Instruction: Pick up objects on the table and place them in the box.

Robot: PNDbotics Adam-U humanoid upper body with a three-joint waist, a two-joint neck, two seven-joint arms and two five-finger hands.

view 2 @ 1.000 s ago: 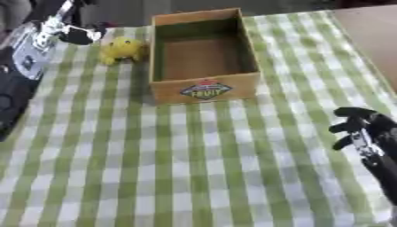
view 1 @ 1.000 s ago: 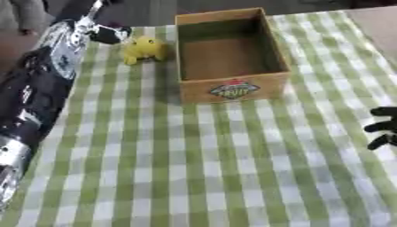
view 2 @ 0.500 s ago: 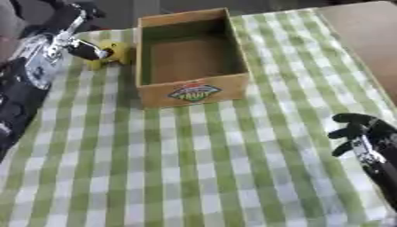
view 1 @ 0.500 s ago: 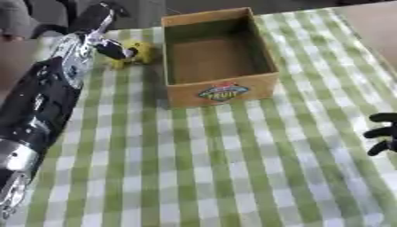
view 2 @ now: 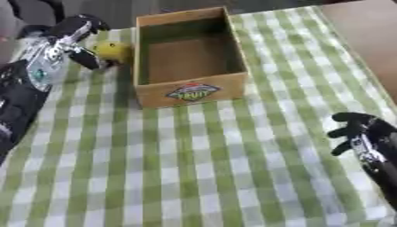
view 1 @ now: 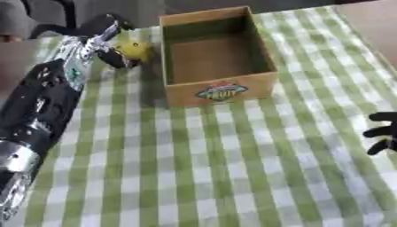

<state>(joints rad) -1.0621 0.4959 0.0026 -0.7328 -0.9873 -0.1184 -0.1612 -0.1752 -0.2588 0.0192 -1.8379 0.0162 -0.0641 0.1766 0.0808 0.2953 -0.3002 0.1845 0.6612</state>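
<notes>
- Left edge of the frame: the robot's left arm runs from the lower left corner up toward the upper left, black with silver joints
- Upper left: the left hand [view 1: 112, 42] lies against the yellow toy [view 1: 133, 48], with dark fingers [view 1: 118, 58] at the toy's near-left side; whether they curl round it or merely touch it cannot be told, since the hand hides that side of the toy
- Upper left, just left of the box: the yellow toy sits on the green checked tablecloth [view 1: 232, 168], close beside the outer left wall of the box and outside it
- Handling, as a judgement: the toy looks small, rounded and light, probably soft or rubbery, so it should yield a little and not break; its smooth rounded form may slip, so opposing sides of the body, thumb against fingers, seem the best place to take hold
- Upper centre: the cardboard box [view 1: 221, 91] stands open-topped with a fruit label [view 1: 220, 91] on its near wall; its interior appears empty
- Lower right edge: the right hand [view 2: 363, 133] is held idle above the cloth, fingers loosely spread and holding nothing, well apart from box and toy
</notes>
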